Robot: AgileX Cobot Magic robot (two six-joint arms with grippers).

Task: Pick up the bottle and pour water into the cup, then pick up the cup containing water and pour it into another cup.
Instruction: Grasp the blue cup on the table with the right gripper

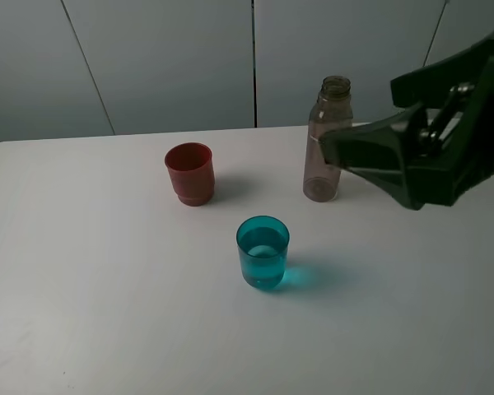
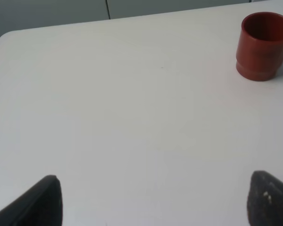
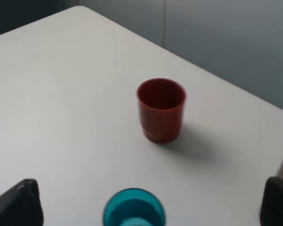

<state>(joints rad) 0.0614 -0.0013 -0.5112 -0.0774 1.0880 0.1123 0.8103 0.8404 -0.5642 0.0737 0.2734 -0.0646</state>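
The smoky grey-brown bottle point(image 1: 328, 140) stands upright and capless at the back right of the white table point(image 1: 107, 313). The translucent teal cup point(image 1: 263, 252) stands in the middle and seems to hold some water. The red cup point(image 1: 189, 173) stands behind it to the left. My right gripper point(image 1: 358, 115) hangs open just right of the bottle, one finger overlapping it in the exterior view, holding nothing. Its wrist view shows the teal cup point(image 3: 133, 211) between the open fingers point(image 3: 19, 205) and the red cup point(image 3: 161, 109) beyond. My left gripper point(image 2: 158, 202) is open over bare table, with the red cup point(image 2: 264, 44) far off.
Grey wall panels point(image 1: 173, 58) rise behind the table's back edge. The table's rounded left back corner point(image 2: 4, 40) shows in the left wrist view. Nothing else stands on the table.
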